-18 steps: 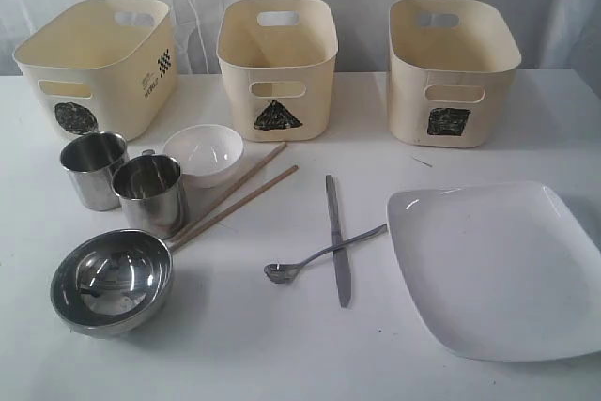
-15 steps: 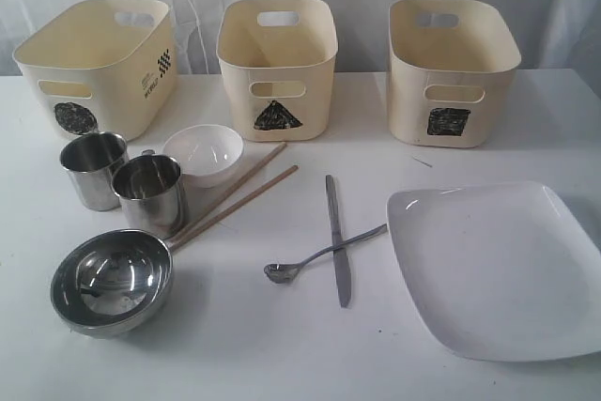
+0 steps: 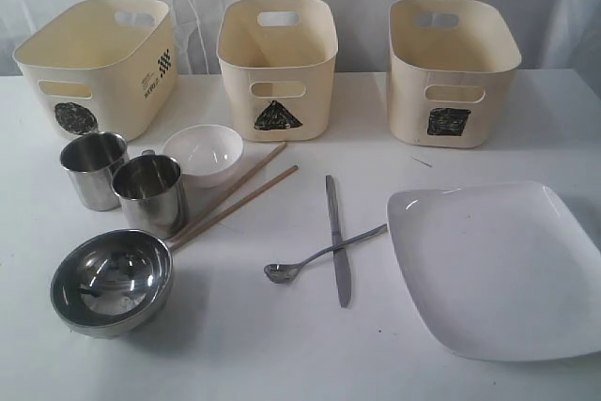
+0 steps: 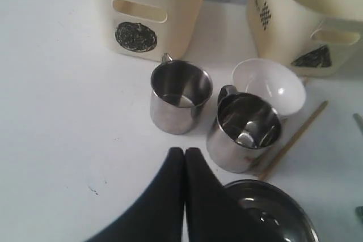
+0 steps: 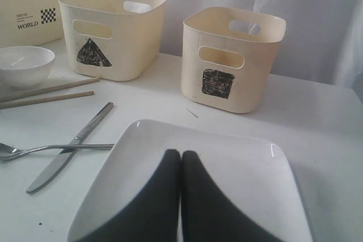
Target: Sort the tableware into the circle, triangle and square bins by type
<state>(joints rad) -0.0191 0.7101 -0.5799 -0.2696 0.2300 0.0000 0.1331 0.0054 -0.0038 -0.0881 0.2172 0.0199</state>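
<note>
Just ahead of the left gripper (image 4: 185,154), whose black jaws are pressed together on nothing, stand two steel cups with handles, one (image 4: 178,97) straight beyond the tips and the other (image 4: 244,131) close beside it, the two near each other but apart. Beyond the second cup sits the small white bowl (image 4: 269,86), and a wooden chopstick (image 4: 295,140) runs along the table past that cup. Close beside and below the same fingers lies the shiny steel bowl (image 4: 272,213), only partly in view. Farther ahead, past the first cup, is the cream plastic tub marked with a dark scribbled circle (image 4: 147,15). Under the right gripper (image 5: 181,154), its jaws likewise shut tight and empty, lies the large white square plate (image 5: 238,162) flat on the white table (image 5: 317,134). Straight beyond those tips, past the plate's far edge, stands the cream tub with the scribbled square (image 5: 232,60); the tub with the scribbled triangle (image 5: 110,32) is ahead too, off toward the left arm's side. On that same side of the plate the metal knife (image 5: 71,145) and the metal spoon (image 5: 57,149) lie crossed and touching, with both chopsticks lying beyond them, side by side. All three tubs show no tableware inside.
</note>
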